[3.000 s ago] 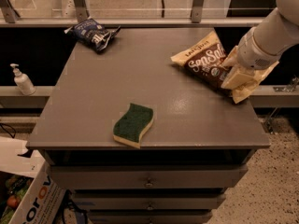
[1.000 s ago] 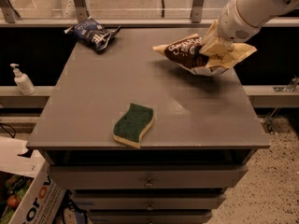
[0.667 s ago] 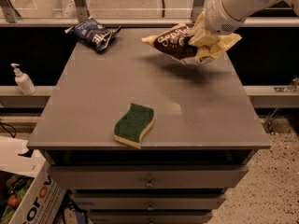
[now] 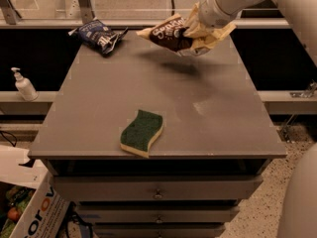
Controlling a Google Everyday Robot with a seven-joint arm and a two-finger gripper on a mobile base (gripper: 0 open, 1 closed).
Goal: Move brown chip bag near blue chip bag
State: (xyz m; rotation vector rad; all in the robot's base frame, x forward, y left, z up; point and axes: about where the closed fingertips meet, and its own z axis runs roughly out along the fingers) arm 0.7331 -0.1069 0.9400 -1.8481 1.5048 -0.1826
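Brown chip bag hangs over the table, clamped in the gripper, seemingly mid-carry; next it needs lowering beside the blue chip bag.

Claw aloft back-right, sponge well clear

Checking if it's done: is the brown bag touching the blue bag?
Apart: camera view shows a gap between brown bag and blue bag; the hand, upper right, grips the brown one.

A grey table is standing over drawers. A pump bottle is sitting on the left ledge, a cardboard box is lying below it, and speckled floor is showing at right.
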